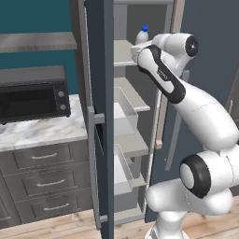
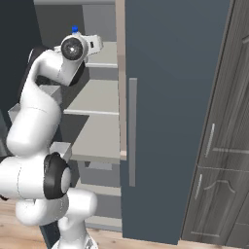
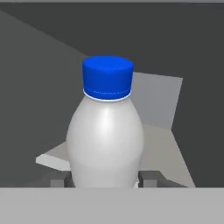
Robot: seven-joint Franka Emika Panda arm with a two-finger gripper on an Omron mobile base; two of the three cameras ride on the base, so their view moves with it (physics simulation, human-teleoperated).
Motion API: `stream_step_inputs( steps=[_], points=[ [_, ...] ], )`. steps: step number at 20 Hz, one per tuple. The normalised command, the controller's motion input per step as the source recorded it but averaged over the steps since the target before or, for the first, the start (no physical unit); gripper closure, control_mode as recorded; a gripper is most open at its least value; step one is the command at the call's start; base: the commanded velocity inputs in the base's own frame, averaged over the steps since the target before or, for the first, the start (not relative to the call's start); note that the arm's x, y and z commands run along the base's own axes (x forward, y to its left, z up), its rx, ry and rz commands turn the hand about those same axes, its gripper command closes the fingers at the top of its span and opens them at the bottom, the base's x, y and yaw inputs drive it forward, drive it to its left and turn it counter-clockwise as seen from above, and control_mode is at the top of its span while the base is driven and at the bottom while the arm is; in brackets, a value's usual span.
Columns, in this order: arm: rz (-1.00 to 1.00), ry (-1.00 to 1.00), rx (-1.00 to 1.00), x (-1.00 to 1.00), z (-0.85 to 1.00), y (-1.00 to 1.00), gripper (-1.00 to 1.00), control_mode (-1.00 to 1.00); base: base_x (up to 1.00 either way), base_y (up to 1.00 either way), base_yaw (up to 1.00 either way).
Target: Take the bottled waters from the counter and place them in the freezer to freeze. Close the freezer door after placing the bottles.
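blue-capped bottle (image 3: 106, 140) in gripper (image 3: 105, 179), no readable label, freezer (image 1: 128, 88) shelf

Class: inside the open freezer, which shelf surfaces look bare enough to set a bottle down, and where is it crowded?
Bare: the pale middle shelf and the lower shelf. Crowded: the top shelf, where the gripper holds the blue-capped bottle.

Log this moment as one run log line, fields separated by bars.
stage: placing in freezer | held: blue-capped bottle | end effector: shut on bottle, at upper shelf | freezer door: open
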Motion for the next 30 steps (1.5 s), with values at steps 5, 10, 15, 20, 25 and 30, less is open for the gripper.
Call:
stream_step_inputs(
  steps=[5,10,15,20,25,30],
  points=[
    [-0.05,0.02,0.0,0.69,0.0,0.0,1.0,-1.0,0.0,0.0,0.0],
    [-0.05,0.06,0.0,0.8,0.0,0.0,1.0,-1.0,0.0,0.0,0.0],
    [-0.04,0.08,0.0,0.69,-0.02,0.0,1.0,-1.0,0.0,0.0,0.0],
    [-0.03,0.02,0.02,0.67,-0.03,0.0,1.0,-1.0,0.0,0.0,0.0],
    [-0.01,0.0,0.08,0.3,-0.34,-0.02,1.0,-1.0,0.0,0.0,0.0],
    [0.0,0.0,0.08,0.17,-0.36,-0.05,1.0,-1.0,0.0,0.0,0.0]
  ],
)
